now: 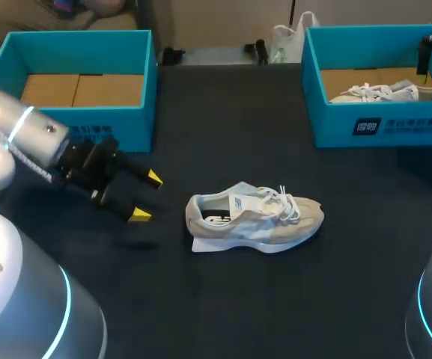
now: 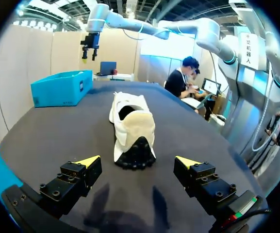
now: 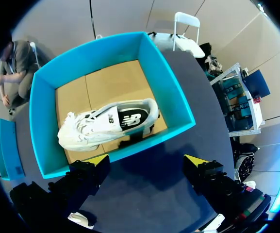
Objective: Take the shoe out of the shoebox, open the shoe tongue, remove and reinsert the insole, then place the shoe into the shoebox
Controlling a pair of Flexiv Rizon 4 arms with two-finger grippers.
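Out of the box: beige sneaker (image 1: pixel 257 221) (image 2: pixel 132 126) on the dark surface (image 1: pixel 223 299) between two blue shoeboxes, heel toward the left end effector (image 1: pixel 144 196) (image 2: pixel 138 161), fingers spread wide, near the heel, not touching. Upright on its sole. Right end effector (image 3: pixel 146 159), equally wide, empty, above the right shoebox (image 3: pixel 169 92) holding a second sneaker (image 3: pixel 106 124). Risks: pushing the unpinned shoe away on contact; snagging laces instead of the tongue; dragging the whole shoe while pulling the insole.

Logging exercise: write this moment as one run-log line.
shoe on table | left gripper open, facing its heel | right gripper open above shoebox holding second shoe
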